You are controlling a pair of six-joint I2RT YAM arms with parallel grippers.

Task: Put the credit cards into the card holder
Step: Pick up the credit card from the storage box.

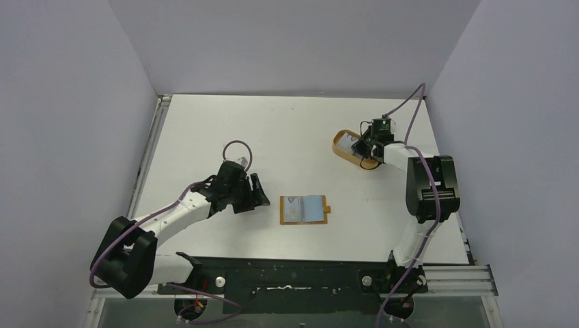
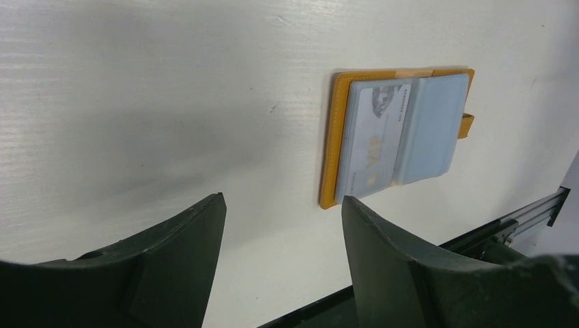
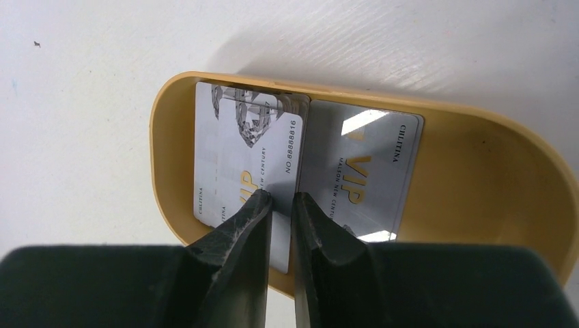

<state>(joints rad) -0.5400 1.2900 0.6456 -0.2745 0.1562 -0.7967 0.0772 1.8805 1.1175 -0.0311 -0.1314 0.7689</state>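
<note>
The white counter (image 1: 287, 130) is carrying everything. The right arm (image 1: 427, 184) is reaching to the far right side. The left arm (image 1: 171, 215) is lying across the near left.

The tan oval tray (image 3: 478, 157) is sitting far right, with its long axis crosswise to the right tool (image 3: 281, 201). The holder (image 1: 304, 209) is lying open and flat near the middle of the near edge, well apart from the tray. Its long axis is running left to right in the top view, with the snap tab pointing right. One card (image 2: 375, 137) is already sitting in its left half.

Several more cards are lying in the tray, an overlapping pile on the left and another card beside it on the right. Their long axes are pointing away from the right tool, roughly in line with its fingers.

The right tool is hanging over the near edge of the left pile. Its fingers are drawn almost together, with only a slim gap between them. I cannot tell whether they are actually pinching a card.

The left tool (image 2: 283, 205) is hovering open and empty, just left of the holder.

The right arm is much nearer the loose cards, and the left arm is nearer the holder. From the right tool, the holder is lying towards the near left. Any lifted card will probably have to travel that way and turn to line up with a slot.
</note>
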